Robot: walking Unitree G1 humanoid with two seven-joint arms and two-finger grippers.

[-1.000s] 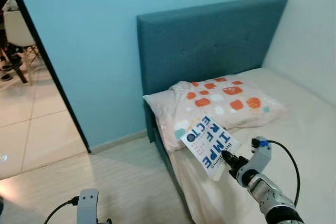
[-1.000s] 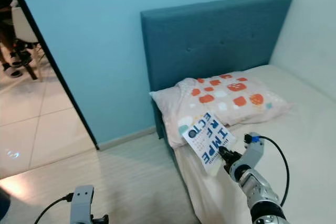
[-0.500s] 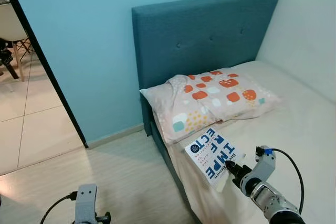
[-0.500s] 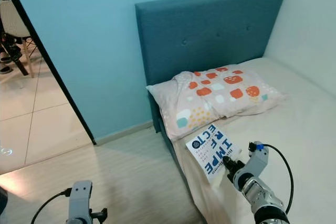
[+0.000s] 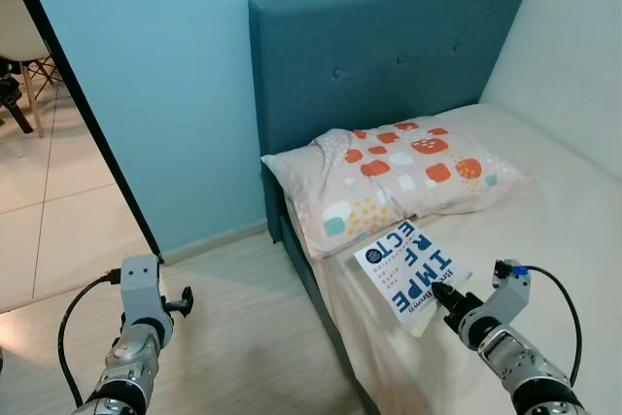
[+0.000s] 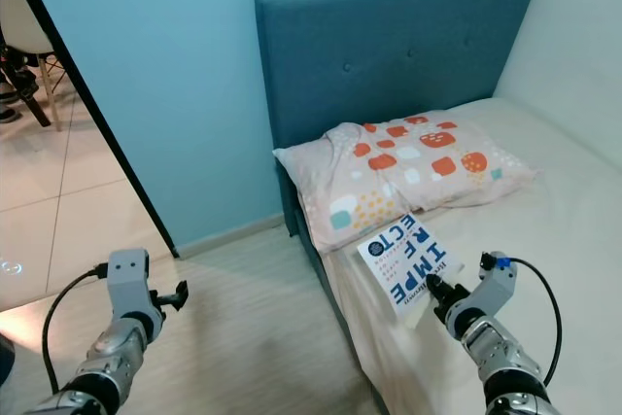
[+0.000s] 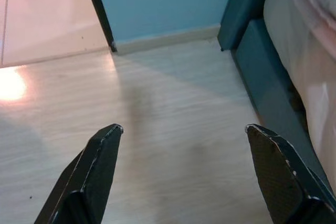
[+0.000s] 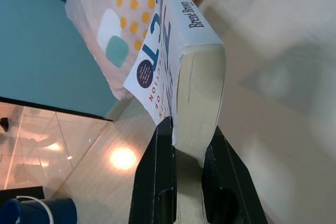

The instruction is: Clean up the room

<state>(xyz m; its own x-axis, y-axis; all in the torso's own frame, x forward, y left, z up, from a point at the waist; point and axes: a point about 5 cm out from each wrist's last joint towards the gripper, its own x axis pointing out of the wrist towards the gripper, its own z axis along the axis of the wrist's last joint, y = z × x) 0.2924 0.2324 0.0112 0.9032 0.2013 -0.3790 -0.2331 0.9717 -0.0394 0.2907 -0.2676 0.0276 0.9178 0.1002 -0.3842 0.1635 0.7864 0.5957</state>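
1. Left eye view: a bed (image 5: pixel 544 240) with a pale sheet and a teal upholstered headboard (image 5: pixel 389 55) stands against a blue wall (image 5: pixel 146 75). A pillow (image 5: pixel 398 182) patterned with orange, white and teal patches lies against the headboard. A white paperback book (image 5: pixel 411 272) with large blue lettering sits just on the near side of the pillow, close to the bed's floor-side edge. The right pincer (image 5: pixel 445 296) grips the book's near end, fingers closed on it. The left pincer (image 5: pixel 180 303) hangs over the pale wooden floor (image 5: pixel 233 337), beside the bed; its fingers are hard to make out here.

2. Right eye view: the same scene. The book (image 6: pixel 408 259) lies between the pillow (image 6: pixel 408 177) and the right pincer (image 6: pixel 437 291). Beyond the blue wall's dark edge, a tiled floor (image 6: pixel 58 211) shows.

3. Left wrist view: the left pincer (image 7: pixel 184 145) is spread wide with nothing between its fingers (image 7: pixel 97 166), above the wooden floor (image 7: pixel 157 129). The teal bed frame (image 7: pixel 262 61) runs alongside, with a white skirting board (image 7: pixel 168 38) at the wall's foot.

4. Right wrist view: the right pincer (image 8: pixel 188 153) clamps the book's (image 8: pixel 184 72) page edge narrowly between both fingers (image 8: pixel 157 177). The spine bears dark print. The pillow (image 8: pixel 115 30) lies beyond the book, and the bed sheet (image 8: pixel 273 103) spreads beside it.
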